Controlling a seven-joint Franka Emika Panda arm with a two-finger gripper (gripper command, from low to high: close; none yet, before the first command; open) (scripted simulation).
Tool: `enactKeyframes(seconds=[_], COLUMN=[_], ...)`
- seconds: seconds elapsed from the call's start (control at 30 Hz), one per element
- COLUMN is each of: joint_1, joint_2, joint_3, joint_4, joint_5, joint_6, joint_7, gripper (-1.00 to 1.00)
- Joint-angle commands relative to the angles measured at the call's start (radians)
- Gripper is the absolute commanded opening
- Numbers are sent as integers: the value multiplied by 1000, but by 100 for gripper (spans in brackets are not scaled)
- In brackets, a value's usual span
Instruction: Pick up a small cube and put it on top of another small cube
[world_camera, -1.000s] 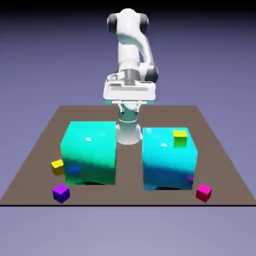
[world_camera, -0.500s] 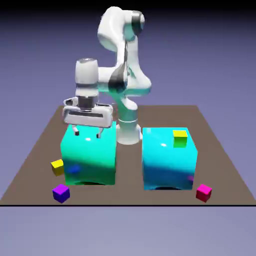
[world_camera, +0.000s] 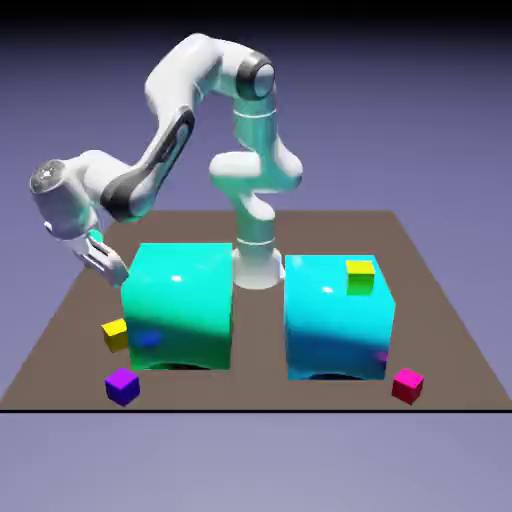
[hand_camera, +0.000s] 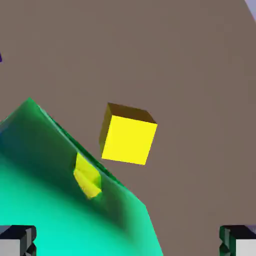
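The small cube (world_camera: 116, 333), tiny and all yellow, lies on the brown table beside the left teal block (world_camera: 178, 305), at its lower left corner. My gripper (world_camera: 107, 266) hangs tilted above and behind the cube, near that block's upper left edge. In the hand view the small cube (hand_camera: 127, 139) sits a little above the middle, with the teal block's edge (hand_camera: 55, 200) filling the lower left and mirroring it. My gripper (hand_camera: 128, 243) is open with nothing between the fingertips (hand_camera: 17, 240), which show only at the bottom corners. A small purple cube (world_camera: 122, 385) lies near the table's front edge.
A second big teal block (world_camera: 335, 318) stands at the exterior view's right with a yellow-topped, green-faced cube (world_camera: 360, 276) on it. A small magenta cube (world_camera: 407, 385) lies in front of that block. The robot's base (world_camera: 257, 262) stands between the blocks at the back.
The arm has swung from the middle to the exterior view's left and come down beside the left teal block, tilting the hand. The jaws have opened wider.
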Motion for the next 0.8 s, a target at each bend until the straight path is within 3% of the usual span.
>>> enactKeyframes(seconds=[0.0,0.4,0.57,0.6,0.77], joint_1=[-22,-283,-256,-256,-281], joint_2=[36,462,485,485,464], joint_3=[8,99,122,122,98], joint_4=[25,324,187,187,328], joint_5=[25,320,352,352,328], joint_6=[-22,-284,-135,-135,-287], joint_7=[-10,-128,-153,-153,-119], gripper=[0,0,0,-100,-100])
